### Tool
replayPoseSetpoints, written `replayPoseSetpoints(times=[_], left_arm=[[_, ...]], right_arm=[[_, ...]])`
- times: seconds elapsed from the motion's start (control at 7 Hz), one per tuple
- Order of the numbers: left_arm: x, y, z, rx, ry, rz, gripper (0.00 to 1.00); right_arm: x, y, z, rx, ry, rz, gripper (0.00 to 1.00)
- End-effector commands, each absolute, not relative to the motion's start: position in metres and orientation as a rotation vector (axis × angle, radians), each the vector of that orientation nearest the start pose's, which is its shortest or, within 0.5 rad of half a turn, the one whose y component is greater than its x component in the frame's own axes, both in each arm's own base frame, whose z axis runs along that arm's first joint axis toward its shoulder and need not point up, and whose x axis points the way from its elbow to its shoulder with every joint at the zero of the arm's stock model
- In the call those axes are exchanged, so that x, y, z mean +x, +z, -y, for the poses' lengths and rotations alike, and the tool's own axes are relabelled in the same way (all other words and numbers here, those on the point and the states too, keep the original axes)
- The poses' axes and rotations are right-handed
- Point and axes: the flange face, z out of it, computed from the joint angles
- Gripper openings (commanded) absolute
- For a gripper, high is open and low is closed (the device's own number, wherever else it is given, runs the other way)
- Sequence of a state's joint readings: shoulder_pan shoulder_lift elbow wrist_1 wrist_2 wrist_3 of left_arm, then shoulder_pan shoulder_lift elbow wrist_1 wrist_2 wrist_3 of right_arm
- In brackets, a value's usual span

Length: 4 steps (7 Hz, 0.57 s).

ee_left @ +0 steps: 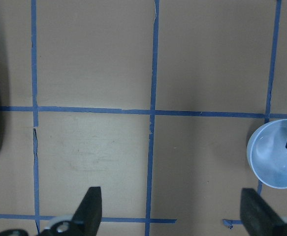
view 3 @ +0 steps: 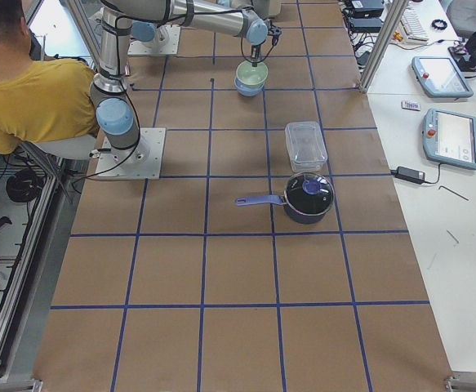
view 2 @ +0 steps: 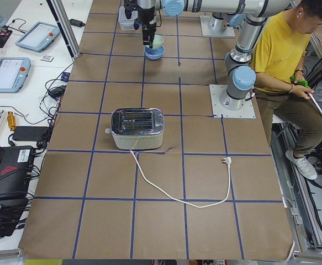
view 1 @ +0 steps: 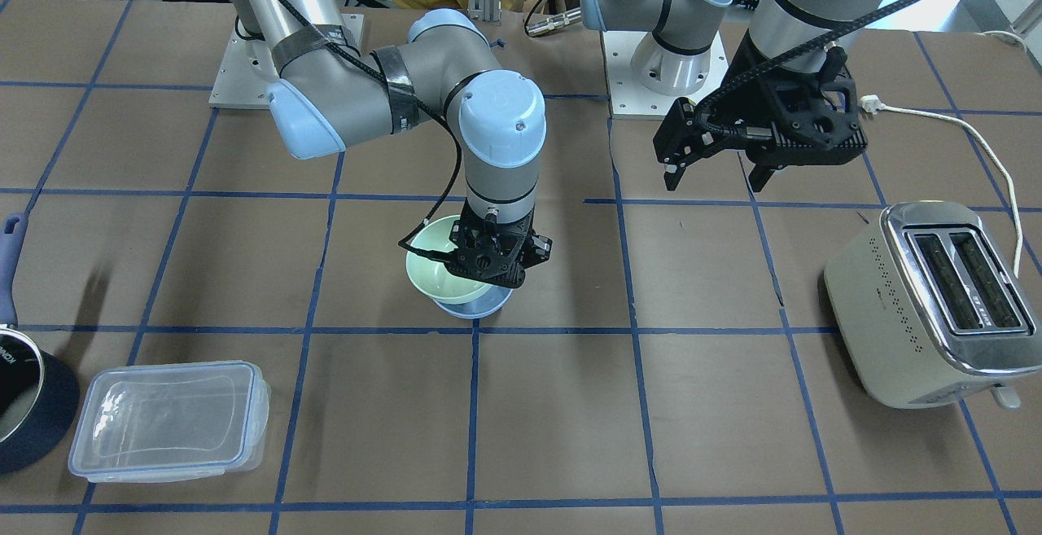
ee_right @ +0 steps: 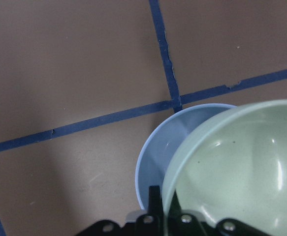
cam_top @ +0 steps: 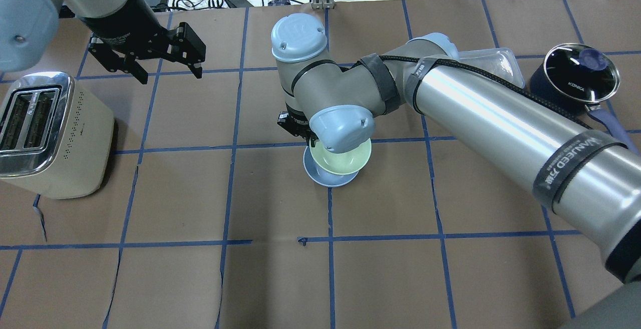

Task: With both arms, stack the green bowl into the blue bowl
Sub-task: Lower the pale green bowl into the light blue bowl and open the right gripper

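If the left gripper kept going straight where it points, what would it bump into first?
Probably the bare table: the wrist view of the left gripper shows only paper and tape ahead. The blue bowl sits off to the side.

Mint green bowl [view 1: 431,262], pale blue bowl [view 1: 478,307], brown table [view 1: 570,429] with blue grid

- Shows green bowl [ee_right: 241,167] tilted, rim pinched by right gripper [ee_right: 164,199].
- Shows blue bowl [ee_right: 165,147] underneath, partly covered.
- Takes in brown worktop [ee_right: 59,59], crossing blue tape lines [ee_right: 165,54].
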<state>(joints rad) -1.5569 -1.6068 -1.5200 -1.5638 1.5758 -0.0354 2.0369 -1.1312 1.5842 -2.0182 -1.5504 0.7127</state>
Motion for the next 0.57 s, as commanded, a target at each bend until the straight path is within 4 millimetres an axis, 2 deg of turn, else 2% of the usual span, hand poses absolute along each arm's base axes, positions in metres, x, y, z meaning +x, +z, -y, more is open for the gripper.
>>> replayPoseSetpoints(times=[0.0, 0.14, 0.43], left_arm=[[-0.1260, 0.4943, 0.5105, -0.072, -0.029, -3.138, 1.00], [-0.1260, 0.4960, 0.5109, -0.072, -0.036, -3.138, 1.00], [-0.1258, 0.4937, 0.5111, -0.070, -0.029, -3.136, 1.00]], right_arm=[[0.4130, 0.2590, 0.5020, 0.392, 0.059, -3.116, 0.07], [0.4130, 0.2602, 0.5032, 0.392, 0.044, -3.117, 0.64], [0.4126, 0.2675, 0.5035, 0.394, 0.022, -3.113, 1.00]])
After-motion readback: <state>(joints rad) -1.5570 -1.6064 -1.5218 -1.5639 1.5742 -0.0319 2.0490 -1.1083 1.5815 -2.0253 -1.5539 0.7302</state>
